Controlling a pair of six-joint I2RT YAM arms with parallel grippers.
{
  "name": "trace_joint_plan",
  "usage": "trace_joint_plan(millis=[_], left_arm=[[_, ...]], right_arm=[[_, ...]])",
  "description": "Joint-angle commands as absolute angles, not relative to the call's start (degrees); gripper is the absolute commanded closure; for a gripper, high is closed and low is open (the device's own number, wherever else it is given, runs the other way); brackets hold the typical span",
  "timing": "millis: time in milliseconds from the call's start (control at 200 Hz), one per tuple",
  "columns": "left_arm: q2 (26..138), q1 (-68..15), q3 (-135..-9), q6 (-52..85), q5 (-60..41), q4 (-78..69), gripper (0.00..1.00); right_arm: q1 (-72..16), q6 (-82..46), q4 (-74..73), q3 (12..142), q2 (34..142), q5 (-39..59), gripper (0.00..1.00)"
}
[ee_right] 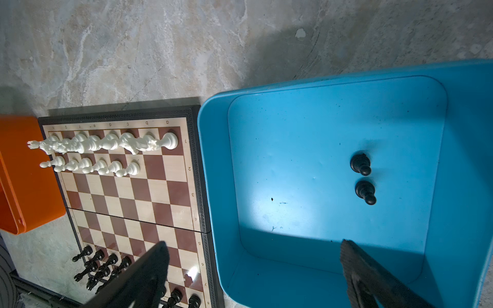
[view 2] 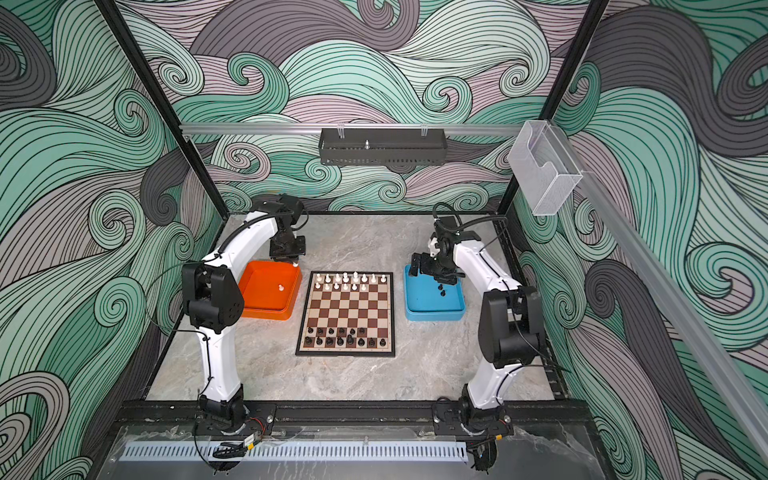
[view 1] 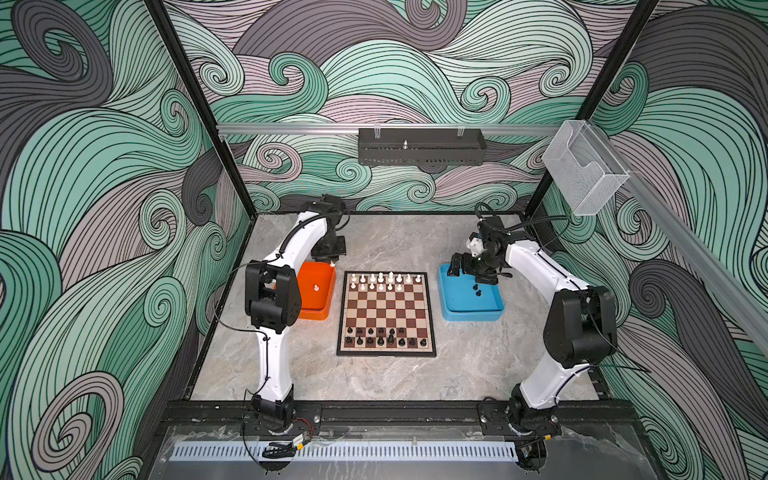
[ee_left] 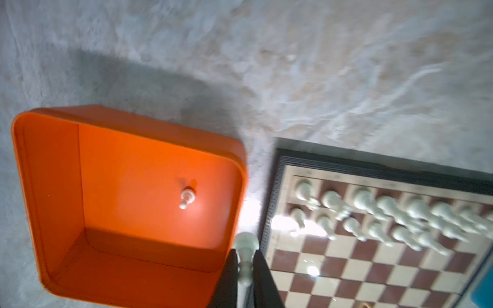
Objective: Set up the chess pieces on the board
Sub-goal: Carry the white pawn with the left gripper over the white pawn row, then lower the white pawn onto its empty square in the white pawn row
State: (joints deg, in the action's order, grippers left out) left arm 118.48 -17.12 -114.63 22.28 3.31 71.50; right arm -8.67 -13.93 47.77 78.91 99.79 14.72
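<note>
Left end effector (ee_left: 245,257) clamped on a white piece (ee_left: 246,241), over the corner of the orange tray (ee_left: 48,186) nearest the board (view 1: 386,309); one white pawn (ee_left: 186,197) stands in that tray. Right end effector (ee_right: 253,242), jaws wide apart, above the blue tray (ee_right: 293,133) containing two black pawns (ee_right: 360,164). White chessmen (view 1: 384,280) and black chessmen (view 1: 384,337) line opposite board edges

Left pincer (view 2: 294,261) grips a white piece (view 2: 295,264) near the orange tray (view 2: 266,311).

Glare on the board (ee_left: 286,224), left-wrist blur.
</note>
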Motion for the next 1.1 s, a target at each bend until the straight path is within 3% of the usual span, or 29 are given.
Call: trace_joint_plan(millis=[0, 480, 1096], left_arm=[[118.76, -21.52, -119.24, 21.65, 0.02, 76.58, 0.87], [133.64, -36.37, -134.09, 18.41, -3.12, 79.37, 0.9], [142.76, -41.29, -141.71, 17.44, -3.15, 75.23, 0.9]], right_arm=[[-8.45, -13.71, 48.7, 80.02, 99.66, 15.11, 0.0], [-7.04, -13.62, 48.78, 79.95, 98.72, 14.59, 0.0], [-5.81, -13.45, 47.91, 78.75, 98.62, 15.93, 0.0]])
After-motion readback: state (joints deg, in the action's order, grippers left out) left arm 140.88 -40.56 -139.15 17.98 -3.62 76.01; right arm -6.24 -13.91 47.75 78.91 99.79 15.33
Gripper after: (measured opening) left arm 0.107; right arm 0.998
